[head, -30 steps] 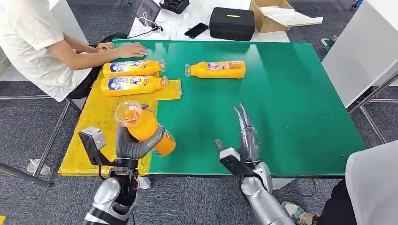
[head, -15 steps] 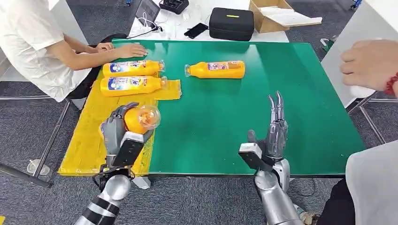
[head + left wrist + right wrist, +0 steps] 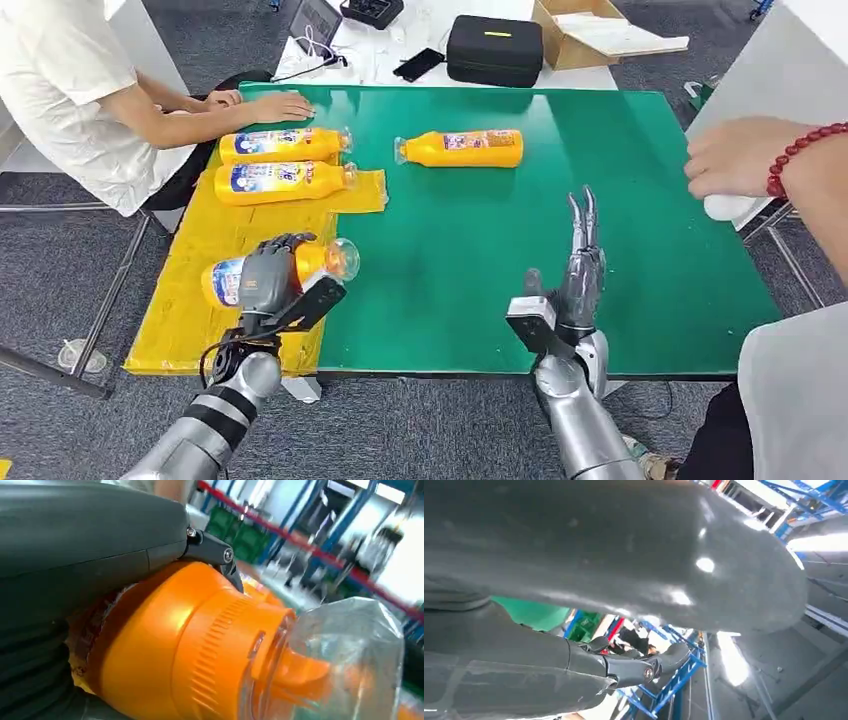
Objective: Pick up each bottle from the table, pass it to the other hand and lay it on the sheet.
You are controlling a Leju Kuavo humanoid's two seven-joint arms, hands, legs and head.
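My left hand (image 3: 265, 280) grips an orange bottle (image 3: 320, 262) that lies sideways just above the yellow sheet (image 3: 190, 290), its clear cap toward the table's middle. Up close, the left wrist view has this bottle (image 3: 200, 650) against the hand (image 3: 85, 545). Two more orange bottles (image 3: 284, 145) (image 3: 286, 181) lie on the sheet's far part. Another orange bottle (image 3: 462, 148) lies on the green table (image 3: 620, 200). My right hand (image 3: 578, 268) stands open over the table's near edge, fingers straight up, holding nothing; the right wrist view has its grey fingers (image 3: 624, 665) spread.
A person in a white shirt sits at the far left, a hand (image 3: 280, 106) flat on the table corner. Another person's hand (image 3: 745, 160) with a red bead bracelet reaches in from the right. A black case (image 3: 494, 48) and a cardboard box (image 3: 585, 30) stand behind the table.
My left hand has turned the bottle from cap-up to lying sideways and lowered it over the sheet. My right hand rose and moved right. The person's hand on the right came further in.
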